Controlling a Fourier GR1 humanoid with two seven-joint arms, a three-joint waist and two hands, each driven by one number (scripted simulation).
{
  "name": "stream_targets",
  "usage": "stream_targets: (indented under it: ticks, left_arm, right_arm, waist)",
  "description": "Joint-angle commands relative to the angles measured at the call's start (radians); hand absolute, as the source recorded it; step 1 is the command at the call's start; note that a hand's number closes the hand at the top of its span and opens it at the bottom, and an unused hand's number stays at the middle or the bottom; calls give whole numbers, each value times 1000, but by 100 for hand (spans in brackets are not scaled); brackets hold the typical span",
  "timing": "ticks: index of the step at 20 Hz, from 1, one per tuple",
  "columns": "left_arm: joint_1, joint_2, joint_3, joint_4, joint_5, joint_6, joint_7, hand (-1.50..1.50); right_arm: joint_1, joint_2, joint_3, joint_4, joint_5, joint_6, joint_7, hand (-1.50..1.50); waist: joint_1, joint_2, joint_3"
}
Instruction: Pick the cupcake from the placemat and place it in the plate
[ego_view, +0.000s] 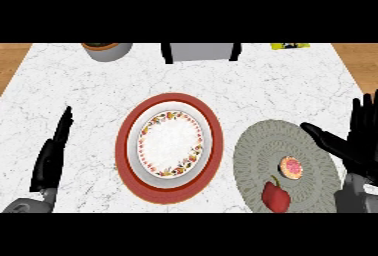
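Cupcake sits on the grey placemat, right of its centre, with a red pepper at its seven o'clock. The right hand hovers just at its two o'clock, fingers spread and holding nothing, far nearer than the open left hand. The plate lies at the cupcake's nine o'clock.

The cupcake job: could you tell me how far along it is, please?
Nothing looks done yet: the cupcake lies on the grey placemat beside a red pepper. In hand: the right hand is open by the placemat's right edge, holding nothing. Left: grasp and move it to the plate. The left hand rests open at the left.
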Motion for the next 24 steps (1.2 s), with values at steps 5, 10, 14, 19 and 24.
stream_targets:
  ticks: [5, 10, 14, 19, 24]
  left_arm:
    - [82, 74, 28, -38, 26, -63, -5, 0]
    - [152, 95, 36, -145, 32, -87, 7, 0]
    - [118, 119, 66, -111, 46, -121, 0, 0]
    - [140, 112, 54, -141, 34, -121, -3, 0]
    - [178, 110, 57, -149, 35, -152, -35, 0]
  right_arm:
    - [202, 159, -7, -303, 49, -476, -224, -150]
    - [498, 162, 323, -518, 167, -556, -210, -150]
    - [691, 46, 389, -479, 252, -468, -85, -150]
    - [827, -150, 412, -577, 374, -462, 184, -150]
    - [808, -280, 358, -649, 436, -419, 495, -150]
  waist:
    - [21, -1, 0]
    - [51, 8, -1]
    - [46, 14, -2]
    - [70, 20, -4]
    - [81, 22, -2]
